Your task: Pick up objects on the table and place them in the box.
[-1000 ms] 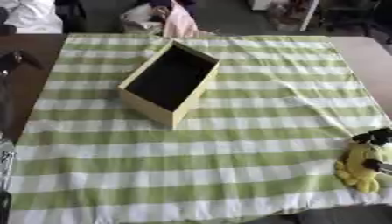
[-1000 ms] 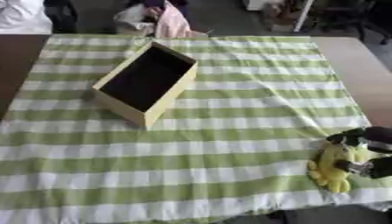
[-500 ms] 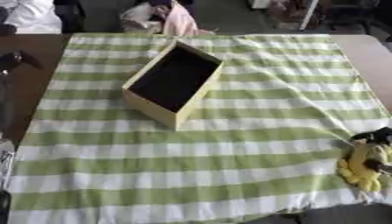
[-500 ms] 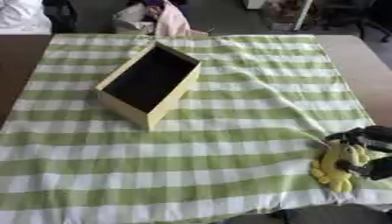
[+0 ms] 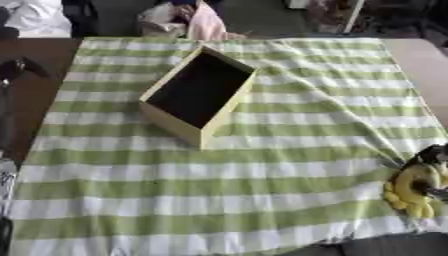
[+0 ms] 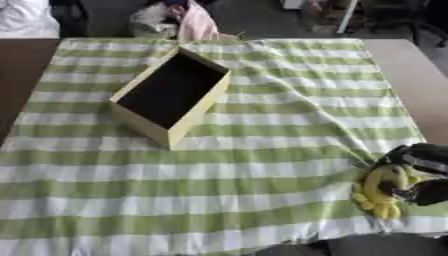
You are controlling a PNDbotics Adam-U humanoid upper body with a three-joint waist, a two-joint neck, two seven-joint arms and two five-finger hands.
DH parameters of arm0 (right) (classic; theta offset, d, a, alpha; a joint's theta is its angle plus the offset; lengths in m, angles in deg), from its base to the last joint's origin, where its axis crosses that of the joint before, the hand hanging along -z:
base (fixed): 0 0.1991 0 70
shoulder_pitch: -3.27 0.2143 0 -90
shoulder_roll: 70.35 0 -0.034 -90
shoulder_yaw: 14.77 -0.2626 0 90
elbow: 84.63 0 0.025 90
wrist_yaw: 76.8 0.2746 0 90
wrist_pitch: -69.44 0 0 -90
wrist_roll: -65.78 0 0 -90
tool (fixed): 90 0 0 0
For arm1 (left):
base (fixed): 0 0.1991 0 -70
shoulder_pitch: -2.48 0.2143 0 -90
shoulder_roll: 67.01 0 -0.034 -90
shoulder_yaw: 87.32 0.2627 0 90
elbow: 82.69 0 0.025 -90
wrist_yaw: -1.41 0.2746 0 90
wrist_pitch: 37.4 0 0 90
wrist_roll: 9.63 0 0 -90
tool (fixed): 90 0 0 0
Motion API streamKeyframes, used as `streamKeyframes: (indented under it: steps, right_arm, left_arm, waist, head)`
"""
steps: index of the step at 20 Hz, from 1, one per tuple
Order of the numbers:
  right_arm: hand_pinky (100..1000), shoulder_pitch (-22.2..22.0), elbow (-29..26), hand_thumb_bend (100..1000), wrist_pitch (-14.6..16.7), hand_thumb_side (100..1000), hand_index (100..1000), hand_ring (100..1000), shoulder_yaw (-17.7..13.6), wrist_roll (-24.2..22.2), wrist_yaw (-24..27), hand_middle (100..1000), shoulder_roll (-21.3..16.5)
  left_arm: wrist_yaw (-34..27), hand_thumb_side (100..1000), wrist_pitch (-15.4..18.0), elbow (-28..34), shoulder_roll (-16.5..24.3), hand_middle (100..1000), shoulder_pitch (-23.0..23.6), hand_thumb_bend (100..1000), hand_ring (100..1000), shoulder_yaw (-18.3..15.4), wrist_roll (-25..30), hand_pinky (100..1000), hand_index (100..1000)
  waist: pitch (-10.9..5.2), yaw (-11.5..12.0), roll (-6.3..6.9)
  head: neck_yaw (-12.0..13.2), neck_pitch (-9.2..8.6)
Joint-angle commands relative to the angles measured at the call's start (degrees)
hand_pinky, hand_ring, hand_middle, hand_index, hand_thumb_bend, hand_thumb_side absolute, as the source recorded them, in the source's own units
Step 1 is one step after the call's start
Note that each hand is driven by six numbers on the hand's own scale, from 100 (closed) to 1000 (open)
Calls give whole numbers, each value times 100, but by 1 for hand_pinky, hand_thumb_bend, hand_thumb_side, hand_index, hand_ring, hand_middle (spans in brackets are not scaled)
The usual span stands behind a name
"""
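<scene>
Yellow plush toy [image 6: 381, 191] gripped in curled right hand [image 6: 422, 175] at near table edge. Pick step. Next: lift, carry far left to open box [image 6: 171, 97]. Left hand partly seen at left edge.

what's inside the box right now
Nothing shows inside the box: only its dark floor. The near wall hides a strip of the floor beside it. The yellow toy lies on the cloth at the right hand, outside the box.
</scene>
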Motion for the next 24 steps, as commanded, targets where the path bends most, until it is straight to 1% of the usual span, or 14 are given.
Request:
streamKeyframes:
  steps: [1,2,5,6,11,12,13,14,17,19,20,22,23,24]
  right_arm:
    - [394,102,13,100,-8,631,738,522,-97,-11,370,504,-123]
    - [387,112,20,100,-45,646,737,520,-115,19,464,503,-125]
    - [379,160,32,100,-141,635,735,517,-174,47,688,501,-156]
    - [379,177,37,100,-164,603,736,517,-192,38,746,502,-171]
    - [382,251,57,100,-237,553,738,522,-338,-4,943,507,-281]
    - [382,263,56,100,-241,553,738,522,-367,-5,941,507,-297]
    - [397,270,56,100,-241,514,738,527,-384,-5,935,511,-305]
    - [400,319,50,100,-246,502,738,529,-445,15,882,512,-338]
    - [403,464,34,100,-240,475,738,530,-594,128,622,514,-351]
    - [417,544,44,100,-239,457,739,536,-639,199,480,519,-355]
    - [431,579,68,100,-248,461,741,546,-655,227,413,525,-357]
    - [495,623,128,100,-277,514,744,604,-657,243,342,535,-345]
    - [509,632,163,100,-307,530,744,619,-650,228,343,536,-335]
    - [534,637,201,100,-350,531,741,654,-644,198,366,532,-324]
  left_arm:
    - [-9,748,-5,108,56,935,-58,100,1000,-31,26,454,686]
    - [-8,748,-5,108,55,935,-58,100,1000,-30,29,454,687]
    - [-5,748,-10,108,51,935,-50,100,1000,-28,33,454,687]
    - [-4,748,-12,108,50,936,-47,100,1000,-27,36,454,687]
    - [-4,748,-21,108,48,937,-30,100,1000,-35,40,455,688]
    - [-3,748,-23,108,48,937,-29,100,1000,-36,41,455,688]
    - [-3,749,-24,108,47,937,-28,100,1000,-36,41,455,688]
    - [-3,749,-26,108,45,937,-23,100,1000,-37,40,455,688]
    - [-3,749,-27,108,38,937,-20,100,1000,-35,44,455,688]
    - [-2,751,-28,108,35,938,-19,100,1000,-36,43,455,688]
    - [-1,753,-33,108,35,939,-16,100,1000,-36,46,454,688]
    - [2,755,-46,108,35,940,-11,100,1000,-37,54,454,688]
    - [1,755,-49,108,35,940,-13,100,1000,-37,55,454,688]
    - [-1,755,-49,108,35,940,-15,100,1000,-37,56,454,688]
  waist:
    - [-58,4,3]
    - [-63,5,0]
    - [-76,3,-11]
    - [-80,2,-16]
    - [-89,1,-33]
    - [-90,0,-34]
    - [-90,0,-35]
    - [-96,-4,-39]
    - [-103,-1,-40]
    - [-104,7,-41]
    - [-101,11,-42]
    - [-93,15,-44]
    - [-89,16,-45]
    - [-86,16,-45]
  head:
    - [-3,37]
    - [-4,37]
    - [-10,37]
    - [-9,37]
    - [12,37]
    - [13,37]
    - [14,37]
    - [17,37]
    - [22,37]
    - [15,37]
    - [10,37]
    - [4,37]
    - [5,37]
    - [11,37]
